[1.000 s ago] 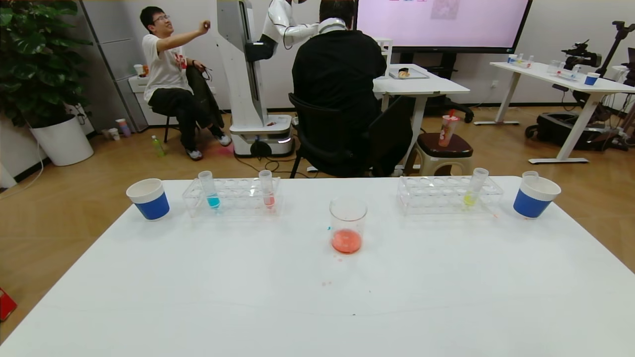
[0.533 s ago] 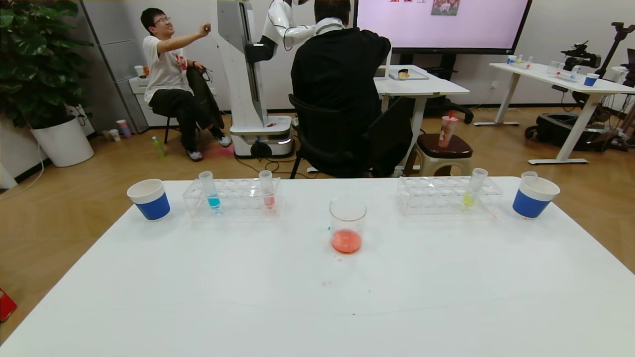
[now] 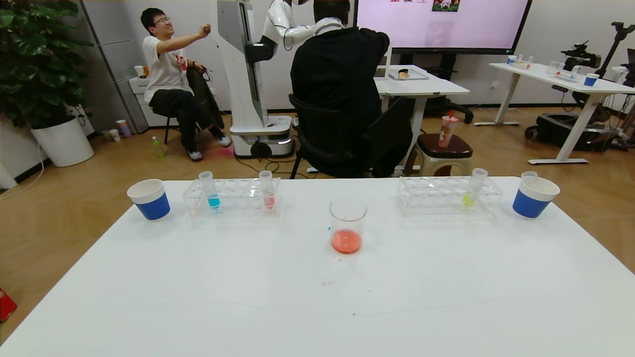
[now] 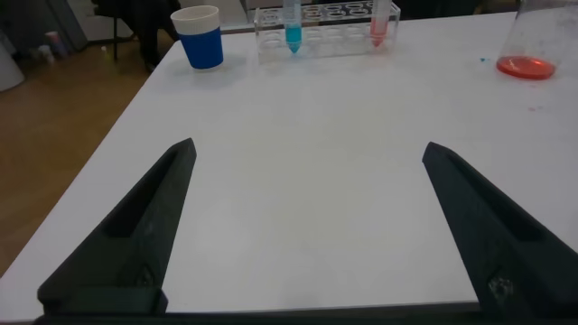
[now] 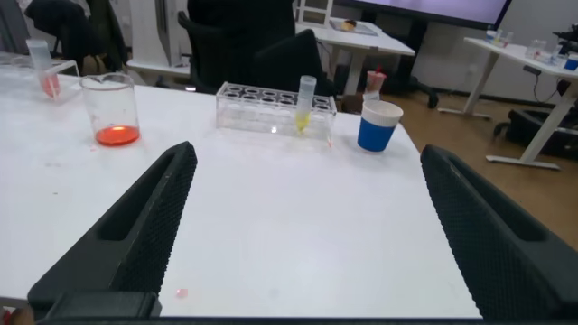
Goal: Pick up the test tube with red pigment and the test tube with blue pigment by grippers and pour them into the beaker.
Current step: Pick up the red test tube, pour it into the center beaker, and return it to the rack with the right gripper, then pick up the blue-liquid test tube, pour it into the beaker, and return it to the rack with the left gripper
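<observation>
Frankly, no legible writing on beaker point(image 3: 348, 225) or tubes.

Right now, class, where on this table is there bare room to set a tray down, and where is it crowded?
The near part of the table, from the beaker to the front edge, is bare except for a few small spots. The far edge is crowded: left cup, left rack, right rack, right cup. Narrow gaps flank the beaker.

left gripper point(image 4: 302, 226) is wide open, holding nothing, w/ both dark fingers point(image 4: 135, 239) spread far apart. right gripper point(image 5: 302, 226) is wide open too, fingers point(image 5: 135, 239) far apart, also holding nothing. neither arm shows in the head view.
</observation>
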`<move>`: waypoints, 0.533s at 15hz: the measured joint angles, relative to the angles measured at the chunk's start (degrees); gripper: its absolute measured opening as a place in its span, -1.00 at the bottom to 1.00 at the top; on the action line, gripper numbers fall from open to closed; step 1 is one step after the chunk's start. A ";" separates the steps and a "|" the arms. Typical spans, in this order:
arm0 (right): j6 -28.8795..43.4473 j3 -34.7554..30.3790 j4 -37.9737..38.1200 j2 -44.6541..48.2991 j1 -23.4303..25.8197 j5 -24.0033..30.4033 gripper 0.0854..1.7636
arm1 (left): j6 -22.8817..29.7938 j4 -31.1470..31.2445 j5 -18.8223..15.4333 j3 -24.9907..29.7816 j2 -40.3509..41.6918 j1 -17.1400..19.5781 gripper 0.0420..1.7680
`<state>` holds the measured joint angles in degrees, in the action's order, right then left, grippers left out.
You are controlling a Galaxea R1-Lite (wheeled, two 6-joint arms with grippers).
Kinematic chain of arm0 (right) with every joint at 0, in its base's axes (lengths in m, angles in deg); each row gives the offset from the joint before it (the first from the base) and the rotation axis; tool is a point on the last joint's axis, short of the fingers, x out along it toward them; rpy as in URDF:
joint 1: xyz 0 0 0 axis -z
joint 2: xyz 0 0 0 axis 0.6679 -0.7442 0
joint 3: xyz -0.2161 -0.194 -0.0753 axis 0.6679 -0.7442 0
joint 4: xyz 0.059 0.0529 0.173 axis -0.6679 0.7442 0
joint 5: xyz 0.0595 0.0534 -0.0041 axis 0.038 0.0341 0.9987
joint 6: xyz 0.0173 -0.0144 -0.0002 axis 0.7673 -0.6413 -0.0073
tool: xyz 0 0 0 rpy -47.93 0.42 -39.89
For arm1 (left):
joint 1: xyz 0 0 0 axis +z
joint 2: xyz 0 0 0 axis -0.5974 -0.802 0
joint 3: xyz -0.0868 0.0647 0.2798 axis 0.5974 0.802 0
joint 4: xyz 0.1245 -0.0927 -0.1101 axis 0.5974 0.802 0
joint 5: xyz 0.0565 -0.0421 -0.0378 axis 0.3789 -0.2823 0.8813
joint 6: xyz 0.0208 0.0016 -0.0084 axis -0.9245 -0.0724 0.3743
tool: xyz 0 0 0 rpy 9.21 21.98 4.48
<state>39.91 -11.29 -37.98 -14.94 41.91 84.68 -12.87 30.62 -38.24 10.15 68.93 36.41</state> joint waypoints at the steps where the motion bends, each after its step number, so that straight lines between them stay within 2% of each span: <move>1: -0.06 -3.64 -3.32 0.22 0.00 -0.28 0.96 | 0.00 -0.01 0.01 0.00 0.00 0.00 0.98; 3: -0.28 -11.11 -9.01 0.40 0.00 -1.00 0.96 | -0.02 -0.01 0.04 0.00 0.00 0.00 0.98; 4: -0.22 -13.70 -7.98 0.45 0.00 -1.32 0.96 | 0.02 -0.01 0.01 0.00 0.00 0.00 0.98; 5: 0.05 -14.64 -5.02 0.45 0.00 -1.35 0.96 | 0.00 -0.01 0.01 0.00 0.00 0.00 0.98; 8: 0.44 -15.19 -4.67 0.45 0.00 -1.33 0.96 | 0.00 -0.01 0.00 0.00 0.00 0.00 0.98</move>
<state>40.35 -26.48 -42.65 -14.49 41.91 83.35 -12.87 30.60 -38.24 10.15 68.93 36.41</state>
